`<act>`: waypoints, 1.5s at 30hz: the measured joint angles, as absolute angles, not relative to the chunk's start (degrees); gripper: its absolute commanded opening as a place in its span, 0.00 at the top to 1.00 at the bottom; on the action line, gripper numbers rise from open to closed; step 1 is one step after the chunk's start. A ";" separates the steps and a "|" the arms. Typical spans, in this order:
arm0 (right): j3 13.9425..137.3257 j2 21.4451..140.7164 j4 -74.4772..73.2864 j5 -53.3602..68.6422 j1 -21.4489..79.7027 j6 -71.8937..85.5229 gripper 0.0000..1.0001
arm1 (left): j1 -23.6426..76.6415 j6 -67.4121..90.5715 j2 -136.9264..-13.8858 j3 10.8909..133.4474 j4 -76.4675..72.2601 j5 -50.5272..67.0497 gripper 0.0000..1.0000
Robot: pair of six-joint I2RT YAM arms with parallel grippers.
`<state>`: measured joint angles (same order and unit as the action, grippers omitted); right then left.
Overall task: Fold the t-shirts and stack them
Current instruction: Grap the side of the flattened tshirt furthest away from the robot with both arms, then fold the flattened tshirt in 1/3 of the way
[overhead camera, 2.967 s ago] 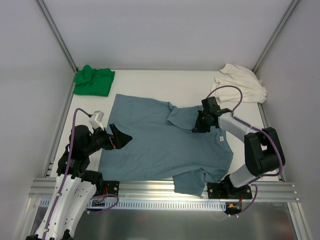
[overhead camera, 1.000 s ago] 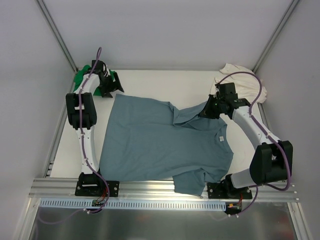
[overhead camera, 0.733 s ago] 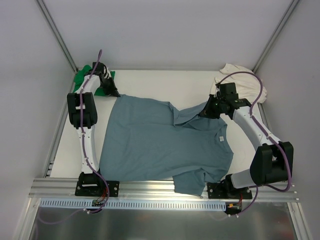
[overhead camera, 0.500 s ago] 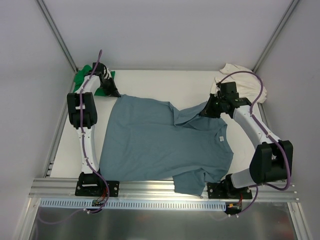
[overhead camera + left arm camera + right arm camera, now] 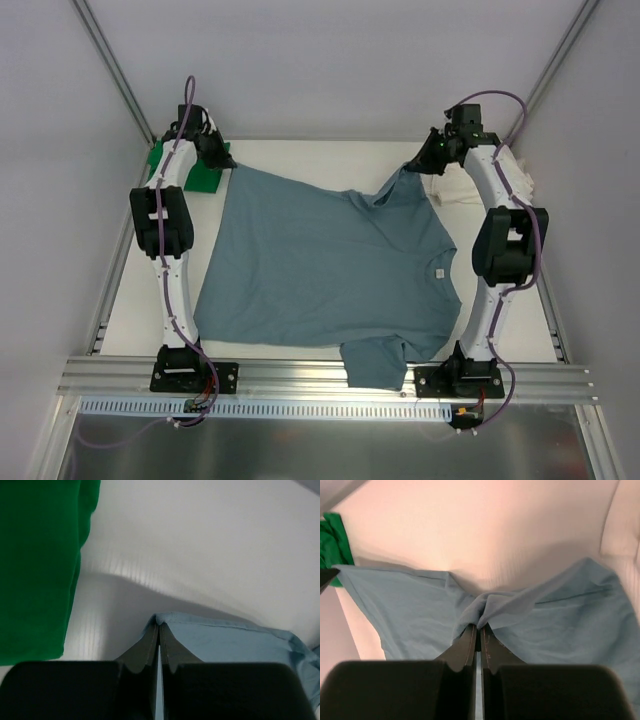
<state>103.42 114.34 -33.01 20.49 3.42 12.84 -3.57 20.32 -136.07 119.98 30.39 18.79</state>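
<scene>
Pinching the blue shirt (image 5: 330, 270) by its far edge, left gripper (image 5: 222, 160) and right gripper (image 5: 415, 165) clamp shut on it — soft, light, droopy cloth.

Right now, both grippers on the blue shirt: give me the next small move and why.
Probably pull both a little farther away, together. Left gripper and right gripper are shut on the shirt's far edge, cloth bunches at the right one, and a sleeve hangs over the table's near edge.

Clamps a corner of the blue-grey t-shirt (image 5: 225, 640) in the left end effector (image 5: 159, 626), over the white bench (image 5: 200, 540), with the green t-shirt (image 5: 35, 565) at left.
</scene>
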 measured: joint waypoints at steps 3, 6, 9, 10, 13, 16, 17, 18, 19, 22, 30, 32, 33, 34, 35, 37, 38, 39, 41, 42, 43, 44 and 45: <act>112.12 121.38 -33.39 22.68 1.63 13.87 0.99 | -3.57 21.06 -136.07 123.22 28.36 18.33 1.00; 121.97 129.16 -33.63 25.19 0.45 15.31 0.99 | -3.57 21.91 -136.09 124.44 26.81 17.52 1.00; 132.00 137.01 -32.40 27.92 -0.78 17.63 0.99 | -3.57 22.15 -136.66 125.56 25.89 17.19 1.00; 134.45 138.93 -32.21 28.71 -1.13 18.48 1.00 | -3.57 22.15 -136.92 125.99 25.61 17.02 1.00; 138.21 142.69 -29.45 31.07 -2.66 21.78 1.00 | -3.57 22.13 -137.73 126.91 24.93 16.60 1.00; 138.32 143.13 -28.56 33.21 -4.32 24.36 1.00 | -3.57 22.11 -137.86 126.80 24.49 16.36 1.00; 138.15 142.98 -28.16 33.93 -4.71 24.88 1.00 | -3.57 22.09 -137.78 126.58 24.18 16.38 1.00; 135.96 141.80 -26.44 34.48 -5.17 25.17 1.00 | -3.57 22.09 -137.53 125.91 23.53 16.38 1.00; 133.56 140.42 -25.82 34.94 -5.45 25.45 1.00 | -3.57 22.06 -137.16 124.79 22.68 16.40 1.00; 121.58 132.60 -24.73 36.16 -5.76 25.71 1.00 | -3.57 22.02 -134.34 118.63 21.26 16.47 1.00; 97.36 105.36 -23.99 37.93 -4.45 23.92 1.00 | -3.57 21.65 -119.20 100.95 18.96 18.28 1.00; 92.55 98.61 -24.01 38.02 -4.38 23.03 1.00 | -3.57 21.56 -114.63 97.76 18.15 19.14 1.00; 90.52 95.72 -24.21 38.00 -4.40 22.70 1.00 | -3.57 21.52 -112.46 96.29 17.69 19.33 1.00; 88.47 92.97 -24.25 37.98 -4.40 22.28 1.00 | -3.57 21.45 -110.06 94.56 17.08 19.49 1.00; 86.11 90.19 -24.53 37.91 -4.40 21.76 1.00 | -3.57 21.45 -108.03 93.17 16.73 19.55 1.00; 82.06 85.86 -25.50 37.78 -4.40 20.91 0.99 | -3.57 21.41 -104.86 90.78 16.05 19.70 1.00; 80.05 84.07 -26.04 37.65 -4.40 20.45 0.99 | -3.57 21.39 -102.76 89.25 15.88 19.81 1.00; 78.02 82.35 -26.89 37.47 -4.40 19.97 1.00 | -3.57 21.30 -101.38 88.05 15.55 20.05 1.00; 73.78 79.20 -27.97 36.88 -4.40 19.03 0.99 | -3.57 21.04 -98.96 85.52 15.22 20.21 1.00; 72.07 77.91 -28.95 36.58 -4.40 18.44 1.00 | -3.57 20.86 -97.89 84.09 15.16 20.36 1.00; 69.69 76.14 -29.82 36.25 -4.43 18.06 1.00 | -3.57 20.69 -96.82 82.61 15.20 20.38 1.00; 67.88 74.81 -30.30 35.94 -4.43 17.56 0.99 | -3.57 20.49 -95.96 81.23 15.14 20.38 1.00; 66.06 73.32 -31.24 35.57 -4.43 17.04 0.99 | -3.57 20.36 -95.02 79.57 15.05 20.36 1.00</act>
